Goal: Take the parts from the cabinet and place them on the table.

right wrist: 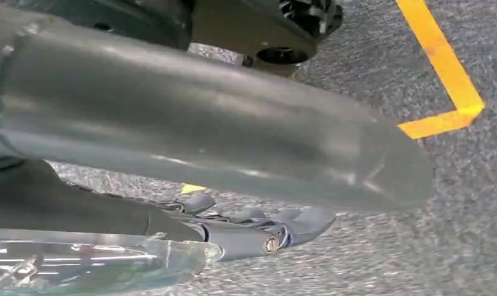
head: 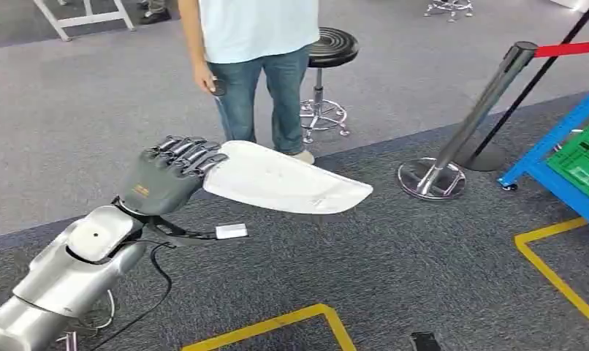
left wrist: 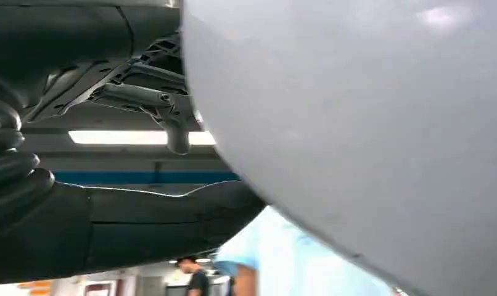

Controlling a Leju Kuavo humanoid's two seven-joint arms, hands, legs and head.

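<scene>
A flat white elongated part (head: 284, 181) with rounded ends is held out over the grey carpet. My left hand (head: 167, 175) grips its near end, dark fingers curled over the top edge. In the left wrist view the part (left wrist: 369, 135) looms close as a pale grey surface, with the dark fingers (left wrist: 61, 228) under it. My right hand (right wrist: 258, 228) hangs low above the carpet, its dark fingers stretched out with nothing in them.
A person (head: 255, 44) in jeans stands just beyond the part, next to a black stool (head: 328, 47). A metal stanchion (head: 467, 124) with a red belt stands on the right, and beside it a blue rack (head: 569, 168) with something green on it. Yellow tape (head: 555, 274) marks the floor.
</scene>
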